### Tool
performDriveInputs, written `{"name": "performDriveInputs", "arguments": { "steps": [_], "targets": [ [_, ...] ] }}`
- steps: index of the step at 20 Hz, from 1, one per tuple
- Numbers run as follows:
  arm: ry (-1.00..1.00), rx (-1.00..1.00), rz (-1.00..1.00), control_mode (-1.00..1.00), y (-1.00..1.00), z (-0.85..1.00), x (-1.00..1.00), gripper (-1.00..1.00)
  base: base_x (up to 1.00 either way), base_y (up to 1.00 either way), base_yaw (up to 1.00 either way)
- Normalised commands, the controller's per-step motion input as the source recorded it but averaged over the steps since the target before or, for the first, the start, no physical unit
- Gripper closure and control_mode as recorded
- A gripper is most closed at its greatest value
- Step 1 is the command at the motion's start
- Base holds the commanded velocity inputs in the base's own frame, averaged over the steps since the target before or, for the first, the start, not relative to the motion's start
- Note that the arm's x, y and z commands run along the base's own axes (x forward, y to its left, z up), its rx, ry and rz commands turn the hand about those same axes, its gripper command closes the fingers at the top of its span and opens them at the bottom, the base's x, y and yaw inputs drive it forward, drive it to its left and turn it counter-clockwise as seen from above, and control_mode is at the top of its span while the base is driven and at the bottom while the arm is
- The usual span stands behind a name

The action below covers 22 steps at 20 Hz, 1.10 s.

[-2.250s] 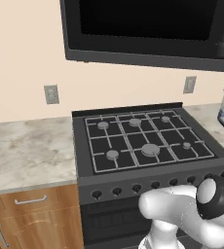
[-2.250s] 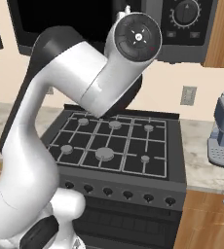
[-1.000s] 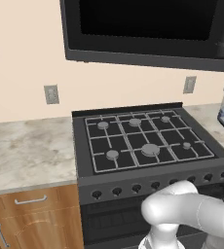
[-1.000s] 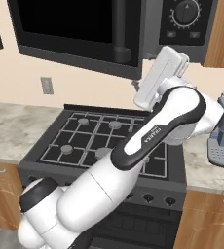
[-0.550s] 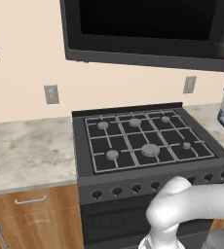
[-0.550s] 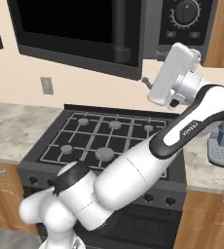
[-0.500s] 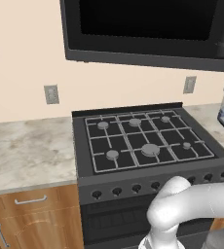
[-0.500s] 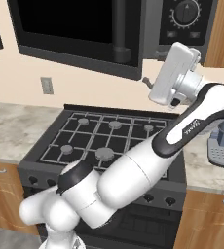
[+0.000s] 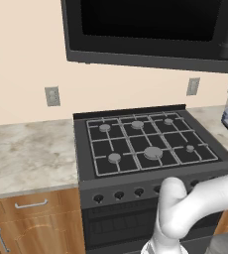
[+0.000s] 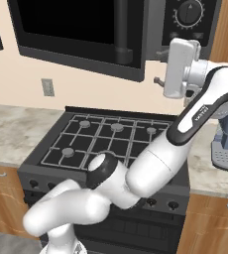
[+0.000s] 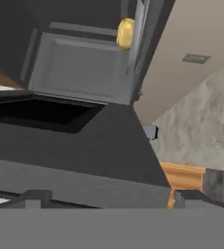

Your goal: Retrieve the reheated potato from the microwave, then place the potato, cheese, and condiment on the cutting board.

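End effector (image 10: 157, 67) wide apart beside boxy black microwave (image 10: 111, 34).

- The left base view is taken from behind the arm, on its left, looking forward and down; the stove (image 9: 145, 144) is seen squarely, with the microwave (image 9: 150, 30) cut off at the top edge.
- The right base view is taken from behind the arm, on its right, facing the same wall; the arm (image 10: 150, 168) is met close up across the foreground.
- The stove (image 10: 106, 136), the microwave (image 10: 111, 34) and the coffee machine (image 10: 227, 139) are shared by both base views.
- The hand view is held near the microwave (image 11: 75, 97) and is strongly rolled, so that the counter (image 11: 201, 121) is seen tilted.
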Motion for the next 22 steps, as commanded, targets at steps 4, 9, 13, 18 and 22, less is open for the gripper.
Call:
{"name": "performDriveInputs", "arguments": {
  "steps": [4,9,13,18,22],
  "targets": [
    [0.33,-0.08,-0.28,-1.0,-0.03,0.14,0.44,-1.0,0.0,0.0,0.0],
    [0.34,0.0,-0.21,-1.0,0.0,0.03,0.44,-1.0,0.0,0.0,0.0],
    [0.32,0.08,-0.08,-1.0,0.02,0.1,0.4,-1.0,0.0,0.0,0.0],
    [0.25,0.13,-0.01,-1.0,0.1,0.14,0.23,-1.0,0.0,0.0,0.0],
    [0.15,0.07,0.0,-1.0,0.13,0.13,0.14,-1.0,0.0,0.0,0.0]
  ]
}}
